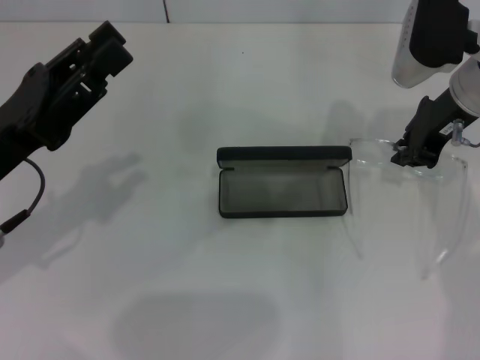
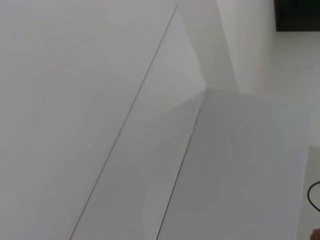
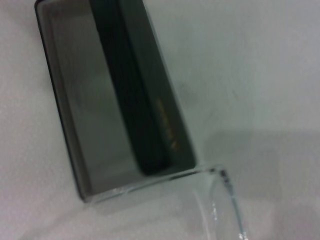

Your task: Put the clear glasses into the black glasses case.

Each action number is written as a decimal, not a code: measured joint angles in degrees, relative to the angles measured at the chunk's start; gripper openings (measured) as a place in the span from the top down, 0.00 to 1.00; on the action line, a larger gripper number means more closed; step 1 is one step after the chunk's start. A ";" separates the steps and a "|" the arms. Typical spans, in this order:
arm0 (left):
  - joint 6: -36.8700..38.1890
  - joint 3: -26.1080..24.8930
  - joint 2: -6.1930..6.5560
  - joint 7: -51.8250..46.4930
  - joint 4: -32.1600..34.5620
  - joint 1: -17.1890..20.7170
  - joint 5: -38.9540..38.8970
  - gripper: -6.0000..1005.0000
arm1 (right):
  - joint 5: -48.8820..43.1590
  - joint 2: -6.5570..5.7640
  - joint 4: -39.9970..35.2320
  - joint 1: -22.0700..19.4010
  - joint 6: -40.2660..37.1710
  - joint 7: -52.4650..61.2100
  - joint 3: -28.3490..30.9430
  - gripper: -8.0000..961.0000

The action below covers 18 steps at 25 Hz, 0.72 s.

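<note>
The black glasses case (image 1: pixel 283 193) lies open at the table's middle, its lid (image 1: pixel 283 156) standing up along the far side and its grey lining bare. Just right of it are the clear glasses (image 1: pixel 442 187), front piece toward the back and thin arms reaching toward me. My right gripper (image 1: pixel 411 154) comes down from the upper right and is closing on the top edge of the glasses' front. The right wrist view shows the case (image 3: pixel 85 115) with orange lettering on its lid, and a clear corner of the glasses (image 3: pixel 220 200) beside one short end. My left gripper (image 1: pixel 105 49) hangs idle at the far left.
White tabletop (image 1: pixel 225 300) all around the case, with only the glasses and shadows on it. A thin cable (image 1: pixel 34 195) hangs from the left arm. The left wrist view shows mostly white surfaces and a seam (image 2: pixel 125 135).
</note>
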 joint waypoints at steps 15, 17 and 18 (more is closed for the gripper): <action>1.87 0.12 -0.19 0.16 -1.06 1.43 -1.48 0.61 | 1.10 -0.35 -17.89 -9.40 -13.28 -1.22 0.75 0.89; 2.28 0.24 -0.19 0.17 -1.06 1.43 -1.38 0.61 | 4.05 -0.32 -24.22 -12.47 -15.58 -1.23 1.53 0.89; 2.55 0.29 -0.19 0.18 -1.06 1.42 -1.22 0.61 | 6.15 -0.29 -26.92 -13.83 -16.40 -1.23 2.33 0.89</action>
